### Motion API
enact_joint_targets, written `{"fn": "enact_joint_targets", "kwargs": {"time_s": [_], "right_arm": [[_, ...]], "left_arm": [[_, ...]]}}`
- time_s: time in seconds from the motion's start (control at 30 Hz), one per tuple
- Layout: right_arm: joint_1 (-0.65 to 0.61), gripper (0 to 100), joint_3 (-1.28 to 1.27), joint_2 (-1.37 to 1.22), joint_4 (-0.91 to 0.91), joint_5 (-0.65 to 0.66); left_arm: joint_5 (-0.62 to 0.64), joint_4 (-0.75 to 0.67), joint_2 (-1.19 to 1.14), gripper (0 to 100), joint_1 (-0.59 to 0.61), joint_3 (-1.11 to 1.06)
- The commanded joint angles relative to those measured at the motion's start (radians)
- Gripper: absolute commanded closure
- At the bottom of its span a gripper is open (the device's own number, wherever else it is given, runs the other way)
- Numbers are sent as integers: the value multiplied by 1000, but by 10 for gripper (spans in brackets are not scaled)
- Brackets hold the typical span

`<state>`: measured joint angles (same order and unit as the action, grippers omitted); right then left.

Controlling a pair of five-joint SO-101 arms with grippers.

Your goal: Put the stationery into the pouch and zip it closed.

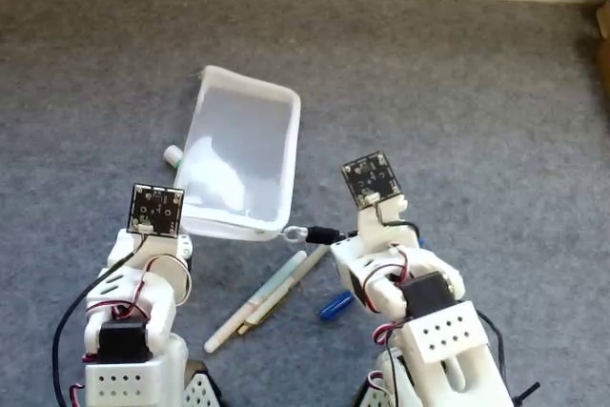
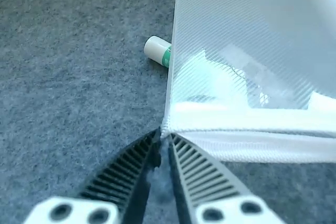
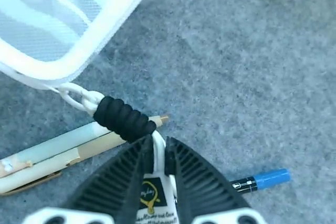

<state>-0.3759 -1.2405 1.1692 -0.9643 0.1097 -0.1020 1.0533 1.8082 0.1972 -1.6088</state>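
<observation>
Here, flat on the grey carpeted worktop [image 1: 457, 92]: a translucent white mesh rectangular pouch [image 1: 243, 150], long axis pointing away from the arms. Left fingers [image 2: 131, 163] clenched on its near left corner; right fingers [image 3: 197, 177] clamped on the black corded zip pull [image 3: 125, 119] at the near right corner. Outside: two pale pens [image 1: 262, 297] lying diagonally, a blue-capped marker [image 1: 335, 306], and a green-banded white glue stick [image 1: 172, 153] at the pouch's left edge.

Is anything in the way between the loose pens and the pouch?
Nothing lies between the pens and the pouch. The right hand, shut on the black zip pull, holds it just over their tips. Whether the zip is open cannot be told.
</observation>
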Motion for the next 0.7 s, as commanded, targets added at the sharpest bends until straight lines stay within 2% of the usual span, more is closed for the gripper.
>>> {"fn": "enact_joint_targets", "kwargs": {"time_s": [0.0, 0.13, 0.4, 0.5, 0.67], "right_arm": [[19, 994, 54, 105, -10, -25], [-5, 994, 50, 220, -42, -25], [-108, 994, 50, 346, -159, -25], [-110, 994, 50, 354, -159, -23], [-150, 992, 44, 352, -153, -12]], "left_arm": [[5, -23, 12, 969, 21, 64], [3, -21, 10, 944, -7, 54], [8, -68, 8, 704, -24, -12], [8, -118, 8, 702, -24, -41], [8, -121, 8, 702, -24, -41]]}}
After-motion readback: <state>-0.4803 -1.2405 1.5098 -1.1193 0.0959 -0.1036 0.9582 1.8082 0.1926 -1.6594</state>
